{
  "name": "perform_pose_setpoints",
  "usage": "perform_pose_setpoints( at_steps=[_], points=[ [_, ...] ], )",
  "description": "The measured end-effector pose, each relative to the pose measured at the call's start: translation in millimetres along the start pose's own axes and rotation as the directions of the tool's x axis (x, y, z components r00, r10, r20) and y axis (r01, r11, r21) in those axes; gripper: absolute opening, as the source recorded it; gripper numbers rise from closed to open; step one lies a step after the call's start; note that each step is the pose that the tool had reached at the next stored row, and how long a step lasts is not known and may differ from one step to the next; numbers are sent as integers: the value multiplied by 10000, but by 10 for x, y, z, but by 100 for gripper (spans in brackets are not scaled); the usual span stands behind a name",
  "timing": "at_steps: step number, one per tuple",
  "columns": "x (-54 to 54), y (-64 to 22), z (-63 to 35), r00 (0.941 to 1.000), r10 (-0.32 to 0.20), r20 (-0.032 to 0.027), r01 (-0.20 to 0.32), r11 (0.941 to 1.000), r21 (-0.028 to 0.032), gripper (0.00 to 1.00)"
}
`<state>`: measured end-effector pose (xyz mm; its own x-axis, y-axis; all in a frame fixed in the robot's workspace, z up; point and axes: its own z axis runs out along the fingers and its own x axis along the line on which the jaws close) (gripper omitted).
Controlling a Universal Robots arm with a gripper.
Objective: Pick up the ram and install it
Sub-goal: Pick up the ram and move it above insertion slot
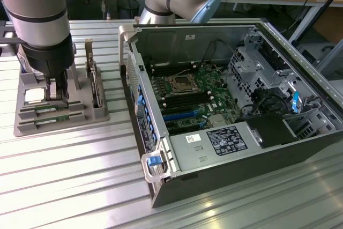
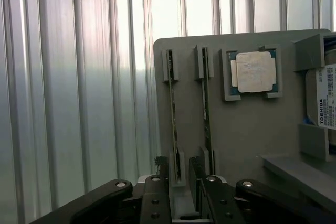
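Below the fingers of the spread gripper (image 2: 178, 170) sits one end of the ram (image 2: 172, 108), not yet pinched. Its long axis runs straight away along the tray (image 2: 247, 135).

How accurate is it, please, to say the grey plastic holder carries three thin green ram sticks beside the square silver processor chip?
Not quite: the wrist view shows two thin green ram sticks, not three, in the grey plastic holder beside the square silver processor chip.
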<state>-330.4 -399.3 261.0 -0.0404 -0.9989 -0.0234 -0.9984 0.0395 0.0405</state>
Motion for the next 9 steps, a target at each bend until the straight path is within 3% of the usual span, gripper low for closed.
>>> perform_pose_setpoints(
  at_steps=[9],
  points=[
    [6, 1, 66, 10000, 0, 0, 0, 10000, 1, 30]
  ],
)
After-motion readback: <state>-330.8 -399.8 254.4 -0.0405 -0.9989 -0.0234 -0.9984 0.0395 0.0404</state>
